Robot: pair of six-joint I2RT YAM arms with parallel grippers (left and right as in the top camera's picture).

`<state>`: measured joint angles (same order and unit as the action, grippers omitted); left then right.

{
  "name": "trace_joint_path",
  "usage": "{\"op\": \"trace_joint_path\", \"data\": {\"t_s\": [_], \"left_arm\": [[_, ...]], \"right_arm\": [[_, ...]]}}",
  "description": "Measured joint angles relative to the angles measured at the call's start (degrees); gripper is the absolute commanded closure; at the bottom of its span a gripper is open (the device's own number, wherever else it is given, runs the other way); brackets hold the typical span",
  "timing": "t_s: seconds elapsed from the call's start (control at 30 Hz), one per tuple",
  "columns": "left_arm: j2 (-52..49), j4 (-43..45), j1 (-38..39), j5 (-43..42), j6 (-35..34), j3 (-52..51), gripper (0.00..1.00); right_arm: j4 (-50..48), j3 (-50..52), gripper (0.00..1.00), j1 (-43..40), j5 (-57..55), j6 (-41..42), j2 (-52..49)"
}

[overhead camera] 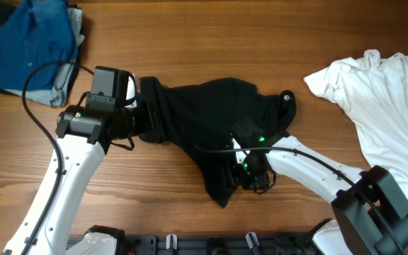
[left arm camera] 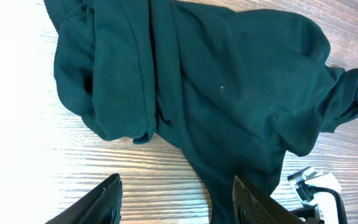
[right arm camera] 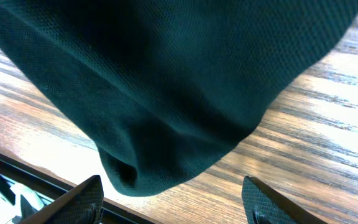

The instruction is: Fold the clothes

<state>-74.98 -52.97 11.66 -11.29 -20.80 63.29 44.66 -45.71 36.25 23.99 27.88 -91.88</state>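
Observation:
A dark green-black garment (overhead camera: 211,120) lies crumpled in the middle of the wooden table. It fills about half of the left wrist view (left arm camera: 216,87) and the right wrist view (right arm camera: 166,81). My left gripper (overhead camera: 145,122) is open at the garment's left edge, its fingers (left arm camera: 176,202) over bare wood and a cloth strip. My right gripper (overhead camera: 241,177) is open at the garment's lower tip, its fingers (right arm camera: 173,202) just short of the hem and holding nothing.
A white shirt (overhead camera: 384,85) lies at the right of the table. A blue shirt on a grey garment (overhead camera: 30,46) lies at the back left. The table's front edge with a black rail (overhead camera: 211,244) is close to the right gripper.

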Motion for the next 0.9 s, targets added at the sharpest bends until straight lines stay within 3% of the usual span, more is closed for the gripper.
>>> {"op": "trace_joint_path", "data": {"t_s": [0.47,0.9], "left_arm": [[0.0,0.0,0.0,-0.2,0.2,0.0,0.44],[0.0,0.0,0.0,-0.2,0.2,0.0,0.43]], "right_arm": [[-4.2,0.0,0.27,0.4,0.4,0.0,0.0],[-5.0,0.0,0.28,6.6,0.8,1.2,0.0]]}}
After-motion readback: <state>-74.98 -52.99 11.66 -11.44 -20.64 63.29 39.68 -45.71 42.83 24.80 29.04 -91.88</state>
